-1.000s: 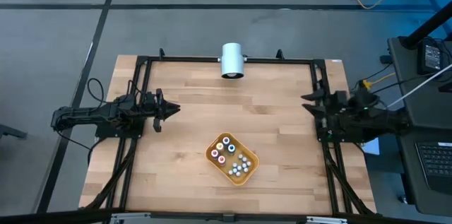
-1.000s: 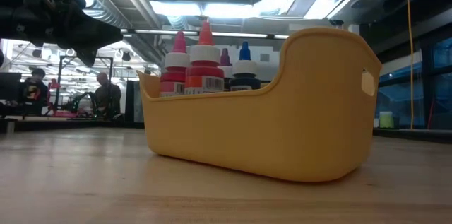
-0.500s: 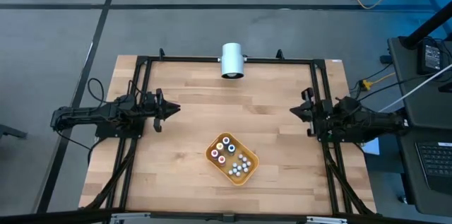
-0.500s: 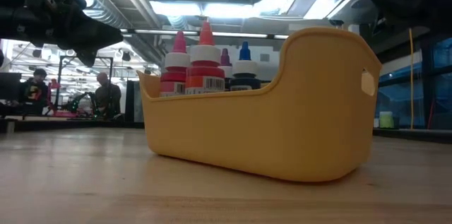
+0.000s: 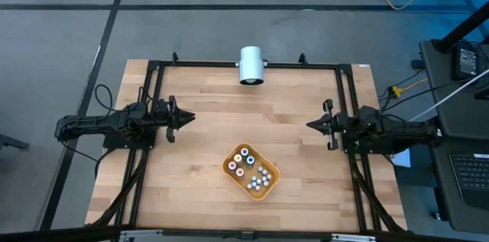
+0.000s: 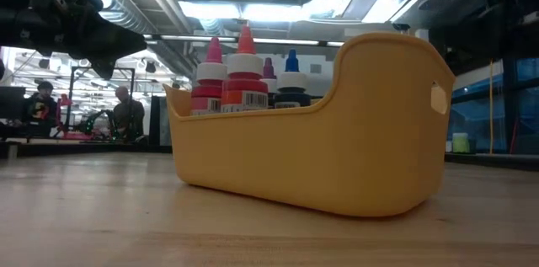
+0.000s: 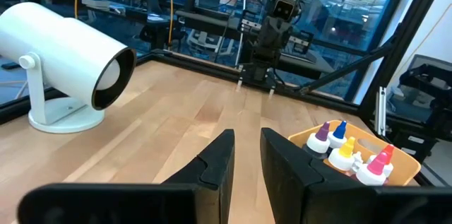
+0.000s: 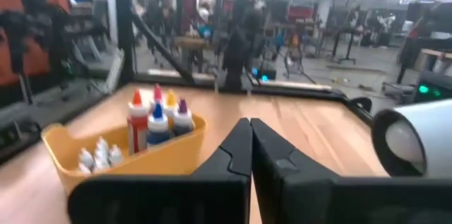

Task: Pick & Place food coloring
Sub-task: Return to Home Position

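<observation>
Starting at the left edge of the table (image 5: 206, 89), we find the left gripper (image 5: 187, 117) parked just as it was a second ago, its fingers a narrow gap apart and holding nothing. Toward the front of the table, the food coloring bottles (image 5: 252, 172) stand unmoved inside the yellow tray (image 5: 227, 167). Only the right gripper (image 5: 312, 125) has changed: clenched on nothing, it has swung inward from the right edge to mirror its partner. We judge the placing finished and the arms homing.
</observation>
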Controlling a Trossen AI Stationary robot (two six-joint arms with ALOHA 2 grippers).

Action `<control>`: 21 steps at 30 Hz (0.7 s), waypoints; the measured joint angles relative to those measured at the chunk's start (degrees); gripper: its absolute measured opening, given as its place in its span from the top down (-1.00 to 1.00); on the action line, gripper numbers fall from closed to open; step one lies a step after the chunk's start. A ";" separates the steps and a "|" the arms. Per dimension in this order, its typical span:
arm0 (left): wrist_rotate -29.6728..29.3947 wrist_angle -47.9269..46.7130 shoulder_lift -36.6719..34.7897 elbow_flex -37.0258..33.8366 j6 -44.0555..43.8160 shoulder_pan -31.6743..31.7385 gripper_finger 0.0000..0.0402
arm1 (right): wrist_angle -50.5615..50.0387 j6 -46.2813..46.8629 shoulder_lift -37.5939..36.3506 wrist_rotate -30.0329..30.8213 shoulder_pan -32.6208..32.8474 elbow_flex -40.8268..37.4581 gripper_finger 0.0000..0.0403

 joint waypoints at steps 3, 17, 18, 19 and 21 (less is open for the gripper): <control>0.02 0.02 0.00 0.00 -0.01 0.00 0.67 | -2.35 -0.71 0.06 0.97 -0.02 0.00 0.97; 0.04 0.00 0.00 0.00 -0.01 0.01 0.68 | -2.79 -5.23 0.04 3.34 -0.02 0.00 0.86; 0.04 0.00 0.00 0.00 0.00 0.00 0.68 | -2.80 -5.23 0.04 3.34 -0.02 0.00 0.86; 0.06 0.00 0.00 0.00 -0.01 0.01 0.68 | -2.80 -5.23 0.04 3.34 -0.02 0.00 0.86; 0.04 0.00 0.00 0.00 -0.01 0.00 0.68 | -2.80 -5.23 0.04 3.34 -0.02 0.00 0.85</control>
